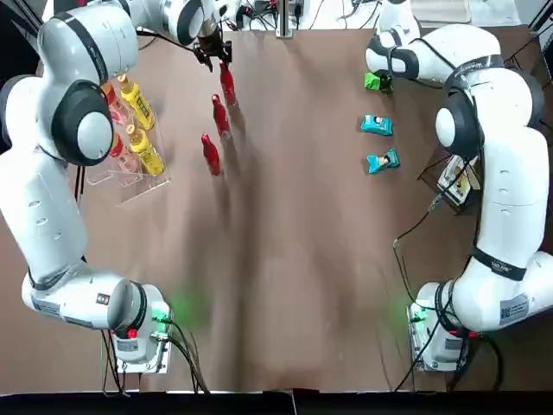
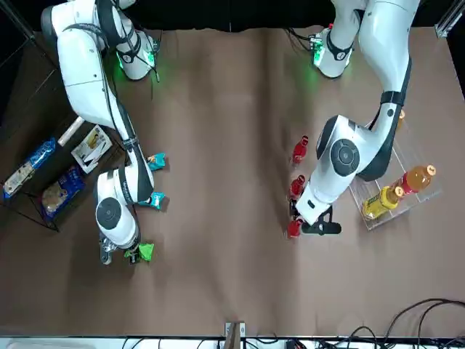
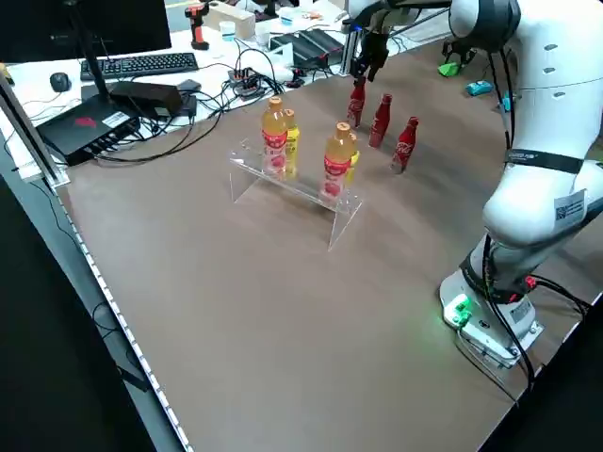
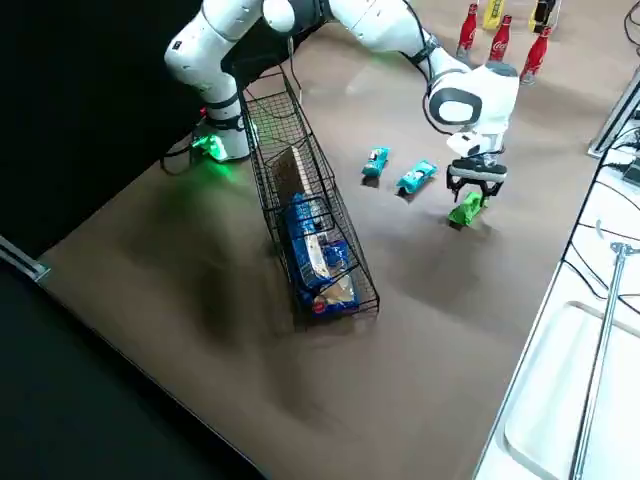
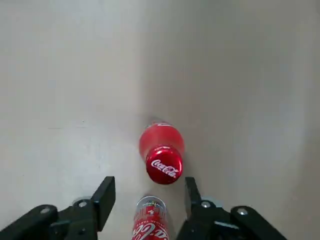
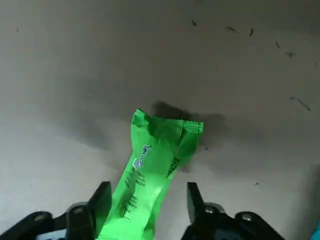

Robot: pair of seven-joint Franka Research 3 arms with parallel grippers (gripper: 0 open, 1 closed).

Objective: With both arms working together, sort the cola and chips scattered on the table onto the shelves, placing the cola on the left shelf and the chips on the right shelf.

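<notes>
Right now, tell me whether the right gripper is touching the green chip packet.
Apart. The right wrist view shows the right gripper open, jaws on either side of the green packet with bare table visible between the right-hand jaw and the packet.

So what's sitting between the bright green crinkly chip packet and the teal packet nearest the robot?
The other teal-blue packet, between green packet and nearest teal packet, clearest in the top view.

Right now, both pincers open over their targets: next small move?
Probably shut both. The left pincer straddles the farthest cola bottle with fingers open; the right pincer straddles the green chips packet likewise. Neither item is gripped yet, so closing seems the next step before lifting.
</notes>
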